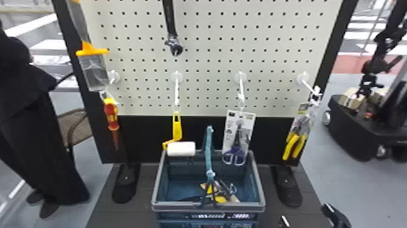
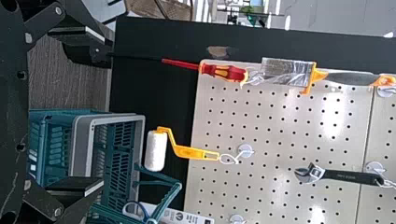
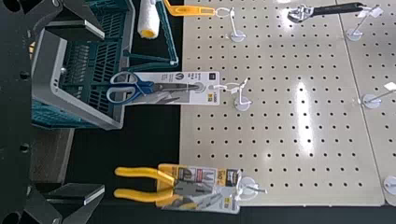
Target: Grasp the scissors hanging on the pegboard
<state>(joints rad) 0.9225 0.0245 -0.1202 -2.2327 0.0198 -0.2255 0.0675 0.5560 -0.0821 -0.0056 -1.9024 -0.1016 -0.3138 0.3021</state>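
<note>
The scissors [image 1: 237, 142], blue-handled and in a white card package, hang from a white hook [image 1: 240, 78] on the pegboard [image 1: 212, 54], right of centre, with their handles dangling over the back rim of a basket. In the right wrist view the scissors [image 3: 140, 87] lie ahead of my right gripper [image 3: 100, 112], which is open, well short of them, with nothing between its fingers. My left gripper [image 2: 105, 116] is open too and faces the left part of the board; the scissors' handle [image 2: 135, 211] peeks in at the edge there.
A blue basket [image 1: 157, 182] holding several tools stands under the scissors. On neighbouring hooks hang a yellow paint roller [image 1: 178, 142], yellow pliers [image 1: 296, 139], a red screwdriver [image 1: 111, 119] and a wrench [image 1: 172, 30]. A person in black [image 1: 27, 121] stands at the left, and a black cart [image 1: 363, 127] at the right.
</note>
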